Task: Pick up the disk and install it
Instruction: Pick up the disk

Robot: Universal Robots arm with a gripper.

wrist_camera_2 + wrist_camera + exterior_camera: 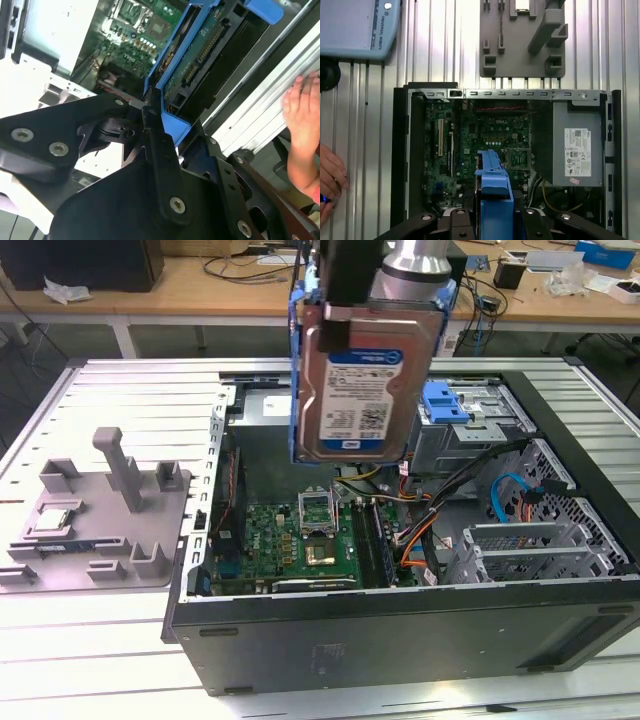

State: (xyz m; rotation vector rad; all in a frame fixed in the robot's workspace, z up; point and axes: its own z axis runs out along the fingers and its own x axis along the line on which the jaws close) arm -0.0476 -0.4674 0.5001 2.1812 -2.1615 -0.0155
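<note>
- Jaws pinched on the disk [365, 390]; gripper [368, 312] has it by the top end, disk hanging below the fingers.
- Second wrist view: gripper [170, 127] closed on the blue carrier frame, one finger [161, 155] tight against the frame edge, 2nd finger on the other side. Disk's circuit-board side and connector strip [202, 52] face this cam.
- First wrist view: disk [493, 175] seen edge-on, blue frame sticking out between the two fingers, gripper [493, 216] centred on it.
- Disk pose in exterior view: upright, slight tilt, white-and-blue label facing the cam, blue frame running down both long sides.
- Disk location: in the air over the open PC case [400, 640], above the motherboard [290, 540] and CPU socket [318, 508], not touching either.
- Blue latch [445, 400] on the drive cage [480, 425] sits just to the exterior view's right of the disk, apart from it.
- PSU [575, 145] sits inside the case beside the motherboard.
- Grey fixture plate [100, 510] lies on the slatted table [100, 660], exterior view's left of the case, with a small square chip [55, 520] in one pocket.
- Person's hand [330, 175] rests on the table slats outside the case wall, well apart from disk and gripper.
- Teach pendant [355, 25] lies on the table beyond the case.
</note>
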